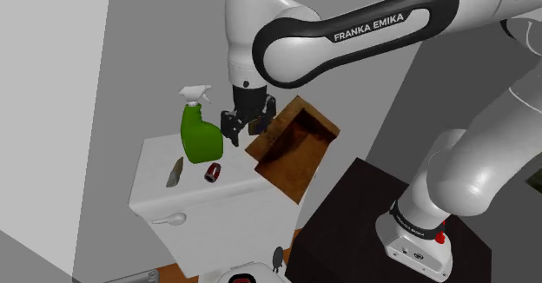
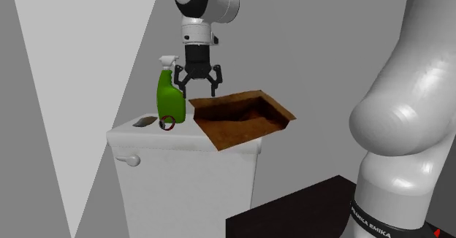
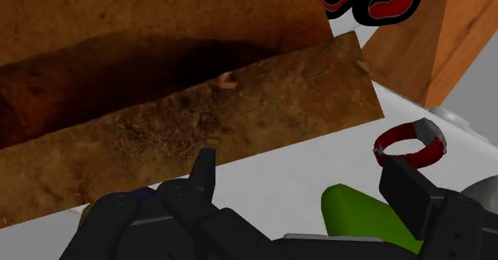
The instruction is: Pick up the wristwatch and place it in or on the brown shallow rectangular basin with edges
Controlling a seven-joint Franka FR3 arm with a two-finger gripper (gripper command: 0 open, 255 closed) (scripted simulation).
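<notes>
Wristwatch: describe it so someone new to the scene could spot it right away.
Start at the white tank with the flat lid. On that lid a green spray bottle stands beside the brown basin, and the wristwatch lies at the bottle's foot. It is a small red-and-grey loop, unlike the tall bottle and the wide basin.

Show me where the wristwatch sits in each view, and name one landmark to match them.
Shoulder view: the wristwatch lies on the white top, just below the green spray bottle.
Second exterior view: at the bottle's foot, left of the brown basin.
Wrist view: a red-and-grey ring beyond the bottle, off the basin's corner.
Shared landmark: the green spray bottle.
</notes>
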